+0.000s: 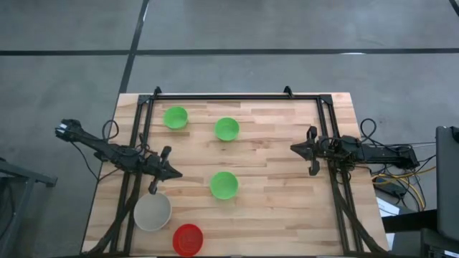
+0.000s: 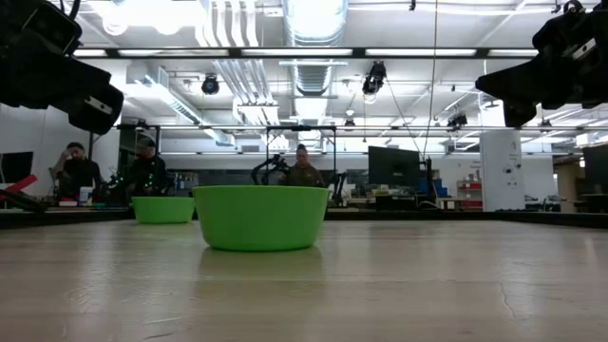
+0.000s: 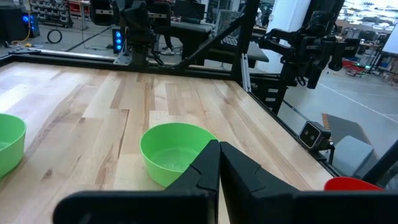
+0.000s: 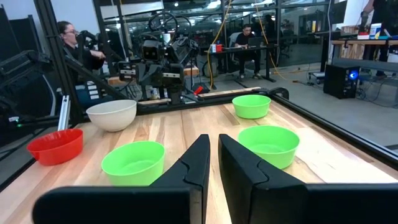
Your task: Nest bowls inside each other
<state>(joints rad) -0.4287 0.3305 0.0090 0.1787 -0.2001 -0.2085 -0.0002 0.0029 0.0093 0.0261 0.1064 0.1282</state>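
Three green bowls stand rim up and apart on the wooden table: one at the far left (image 1: 175,117), one far centre (image 1: 226,128), and one in the middle (image 1: 224,184) (image 3: 174,152) (image 2: 261,217). A pale grey-white bowl (image 1: 153,211) (image 4: 112,114) and a red bowl (image 1: 188,239) (image 4: 55,146) sit near the front left. My left gripper (image 1: 172,172) (image 3: 219,148) hovers shut at the table's left, pointing at the middle green bowl. My right gripper (image 1: 294,148) (image 4: 213,142) hovers shut at the right, holding nothing.
A black metal frame (image 1: 237,96) runs round the table's far edge and sides. Bare wood lies between the bowls and across the table's right half (image 1: 287,201). People sit at desks in the room beyond (image 2: 142,171).
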